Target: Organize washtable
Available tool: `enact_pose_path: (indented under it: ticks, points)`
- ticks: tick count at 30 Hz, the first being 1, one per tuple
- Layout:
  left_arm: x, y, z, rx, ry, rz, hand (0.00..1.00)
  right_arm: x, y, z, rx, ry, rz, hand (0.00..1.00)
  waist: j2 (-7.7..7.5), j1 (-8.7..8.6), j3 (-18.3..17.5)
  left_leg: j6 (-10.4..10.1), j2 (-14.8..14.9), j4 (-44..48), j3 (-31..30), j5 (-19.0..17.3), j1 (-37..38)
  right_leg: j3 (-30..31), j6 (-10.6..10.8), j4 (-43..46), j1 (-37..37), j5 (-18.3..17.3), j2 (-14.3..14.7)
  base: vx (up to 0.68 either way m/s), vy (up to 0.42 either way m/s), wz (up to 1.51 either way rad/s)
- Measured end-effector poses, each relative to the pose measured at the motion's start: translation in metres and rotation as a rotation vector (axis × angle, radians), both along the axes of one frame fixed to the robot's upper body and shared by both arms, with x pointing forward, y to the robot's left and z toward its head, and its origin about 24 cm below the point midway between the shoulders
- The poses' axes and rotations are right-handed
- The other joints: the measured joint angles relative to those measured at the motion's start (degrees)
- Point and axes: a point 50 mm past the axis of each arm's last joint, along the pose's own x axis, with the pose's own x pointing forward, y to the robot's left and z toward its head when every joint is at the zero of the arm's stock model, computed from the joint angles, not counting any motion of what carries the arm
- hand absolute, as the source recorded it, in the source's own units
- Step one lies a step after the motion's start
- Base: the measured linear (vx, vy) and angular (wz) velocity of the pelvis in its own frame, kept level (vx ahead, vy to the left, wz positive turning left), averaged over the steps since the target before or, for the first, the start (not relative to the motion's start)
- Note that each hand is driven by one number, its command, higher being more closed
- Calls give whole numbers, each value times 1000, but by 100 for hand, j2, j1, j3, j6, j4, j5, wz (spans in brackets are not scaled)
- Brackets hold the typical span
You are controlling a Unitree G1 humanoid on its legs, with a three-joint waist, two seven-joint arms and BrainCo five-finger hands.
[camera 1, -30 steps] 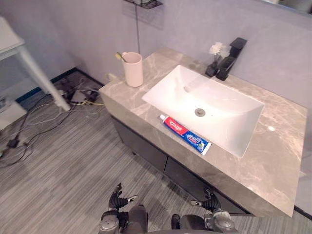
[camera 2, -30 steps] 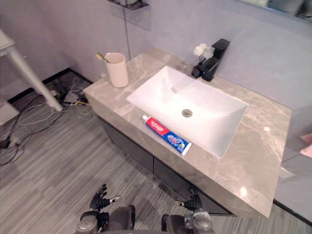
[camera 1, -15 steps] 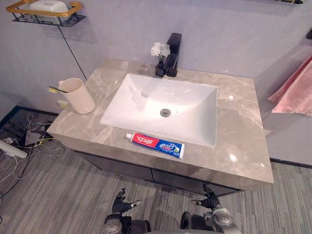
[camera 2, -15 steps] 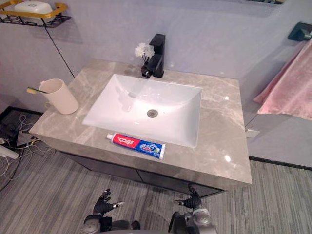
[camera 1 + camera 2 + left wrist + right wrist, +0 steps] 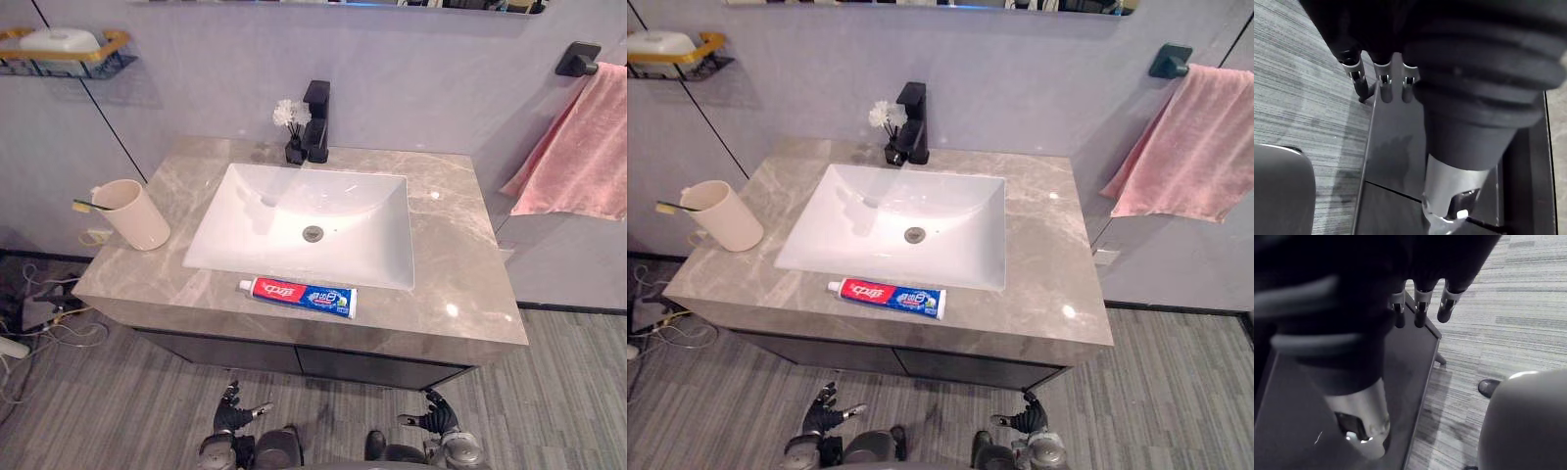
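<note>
Now the left hand (image 5: 232, 409) and the right hand (image 5: 432, 418) hang low, fingers loose and open, holding nothing.
The toothpaste (image 5: 298, 295) lies flat on the front edge of the counter (image 5: 456, 245), just beside the sink (image 5: 364, 247). The cup (image 5: 134, 217) with a toothbrush (image 5: 84, 205) in it stands at the counter's left end.

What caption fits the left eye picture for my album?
Toothpaste tube lies before the white sink, toothbrush in the cup; left hand and right hand open below.
</note>
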Motion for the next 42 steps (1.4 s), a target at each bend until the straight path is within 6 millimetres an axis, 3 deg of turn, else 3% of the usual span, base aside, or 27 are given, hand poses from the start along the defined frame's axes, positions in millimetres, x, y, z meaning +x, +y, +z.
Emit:
enact_pose_path:
  ticks: [5,11,12,19,28,36,38,42]
  points:
    - [0,1,0,1,3,2,0,-2,-3,-3,-3,21,-19,0,72,-10,-73,236,-191,-204,-120,142,236,20,53,-178,224,-64,-80,184,45,-4]
    - [-3,1,-3,2,20,2,0,-6,-13,-4,-16,39,-57,0,62,-8,-119,255,-198,-241,-164,174,393,-27,57,-289,426,-67,-80,87,-6,0]
    - [-17,14,-6,37,71,5,0,-8,-23,-3,-43,42,-93,0,-157,-20,-390,142,-189,-1104,-479,625,595,-94,21,-519,309,175,-42,0,0,0]
    - [-19,14,-7,35,77,7,0,-10,-23,-4,-32,48,-109,0,-161,-19,-397,153,-192,-1250,-437,672,706,-47,22,-520,324,175,-48,0,0,-3]
    - [-28,13,-15,-13,128,69,0,-42,-29,-15,72,109,-348,0,-165,-46,-491,176,-225,-1810,-414,892,913,-66,58,-608,311,152,-101,5,1,0]
    - [-33,18,-17,-30,141,123,0,-38,-31,-14,92,87,-382,0,-190,-138,-514,209,-342,-1860,-475,915,900,-191,125,-659,399,115,-146,28,9,9]
    - [-36,31,-15,-17,134,201,0,-34,-34,-12,96,71,-392,0,-202,-138,-519,209,-351,-1860,-480,916,898,-205,127,-659,405,114,-155,-15,-2,4]
    - [-38,78,0,76,76,333,0,-34,-42,-10,85,61,-407,0,-209,-130,-524,244,-358,-1860,-540,941,879,-271,126,-658,412,114,-162,-47,-16,9]
